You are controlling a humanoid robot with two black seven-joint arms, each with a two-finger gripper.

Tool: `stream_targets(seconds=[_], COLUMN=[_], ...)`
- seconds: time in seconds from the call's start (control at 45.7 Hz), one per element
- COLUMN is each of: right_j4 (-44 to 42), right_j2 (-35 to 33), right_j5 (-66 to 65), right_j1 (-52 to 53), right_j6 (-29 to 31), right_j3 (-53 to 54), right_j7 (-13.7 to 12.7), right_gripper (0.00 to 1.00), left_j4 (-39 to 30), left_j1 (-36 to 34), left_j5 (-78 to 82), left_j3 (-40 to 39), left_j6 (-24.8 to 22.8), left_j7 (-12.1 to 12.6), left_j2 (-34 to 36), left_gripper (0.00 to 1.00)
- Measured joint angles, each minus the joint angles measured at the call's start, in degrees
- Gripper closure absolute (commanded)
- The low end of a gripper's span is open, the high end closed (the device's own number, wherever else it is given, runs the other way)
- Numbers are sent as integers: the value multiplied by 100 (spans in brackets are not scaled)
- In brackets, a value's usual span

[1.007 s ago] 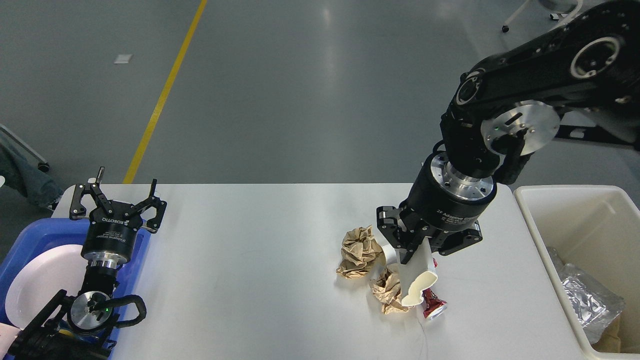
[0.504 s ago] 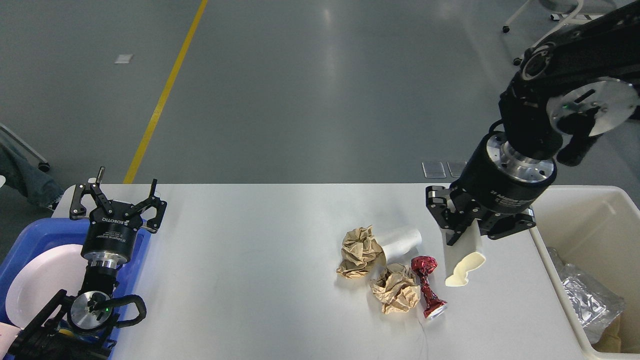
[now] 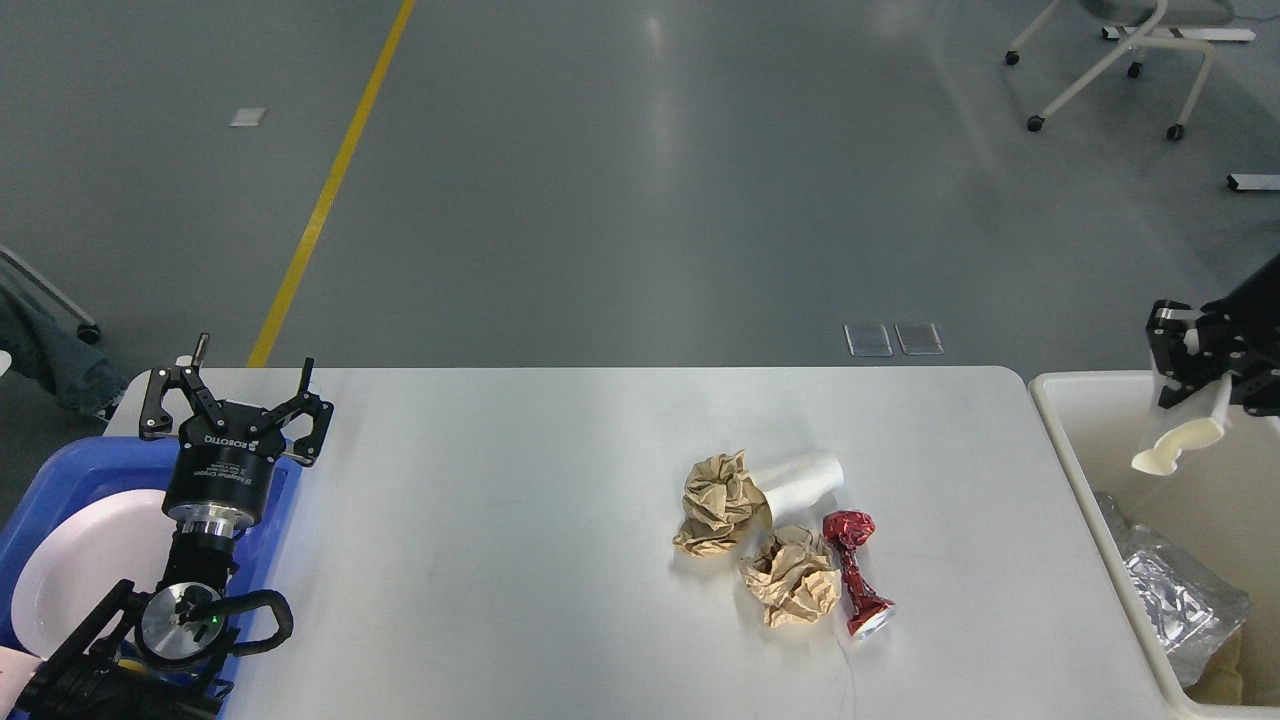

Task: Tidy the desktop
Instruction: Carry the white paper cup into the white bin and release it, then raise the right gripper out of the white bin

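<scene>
Four pieces of litter remain mid-desktop [image 3: 560,470]: two paper wads [image 3: 718,502], a white cup [image 3: 805,481], a crushed red can [image 3: 853,572]. Right gripper [image 3: 1195,400] pinches a crumpled cup [image 3: 1180,440] over the bin [image 3: 1080,470]; left gripper [image 3: 236,392] hovers spread above the blue tray [image 3: 60,470].

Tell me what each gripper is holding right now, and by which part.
The right gripper pinches a squashed white paper cup by its upper end, over the cream bin. The left gripper is open, holding nothing.
</scene>
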Motion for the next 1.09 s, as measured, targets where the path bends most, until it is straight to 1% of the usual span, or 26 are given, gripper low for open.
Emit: stream_targets(seconds=[0.153,0.241,0.307,0.328,0.394,0.482,0.526,0.613,0.701,0.766,0.854,1.095], right_j4=[-1048,-1580,-1970,-2185,-2515,-2983,-3191,-3685,-4144,-4472,-4848,-5050], right_j2=[-154,-96,62,197,437,857,1079,1513,1832,2014,2155,2345], right_j5=[-620,-882,-1085,-1195,-1343,-1502,-1600,-1903,-2219,-2384,-2451,-2457], right_j1=[-1684,-2688,-3513,-3934,-4476,-5152,-5461,-6039,-6473,-6696,-6842,-7167], right_j6=[-73,-308,-698,-978,-1443,-2131,-2437,-3046,-3396,-3528,-3597,-3630], right_j3=[1234,1962,2474,2703,2939,3026,3029,3018,2941,2801,2541,2029], right_j7=[103,147,172,182,190,209,258,441,669,838,939,969], right_gripper=[100,100,100,100,100,100,100,100,100,100,100,100], left_j4=[0,0,0,0,0,0,0,0,0,0,0,0], left_j1=[0,0,0,0,0,0,0,0,0,0,0,0], left_j5=[0,-1,-1,0,0,0,0,-1,0,-1,0,0], left_j3=[0,0,0,0,0,0,2,2,2,2,2,1], left_j6=[0,0,0,0,0,0,0,0,0,0,0,0], left_j7=[0,0,0,0,0,0,0,0,0,0,0,0], left_j2=[0,0,0,0,0,0,0,0,0,0,0,0], left_gripper=[4,4,4,4,4,4,4,4,4,4,4,4])
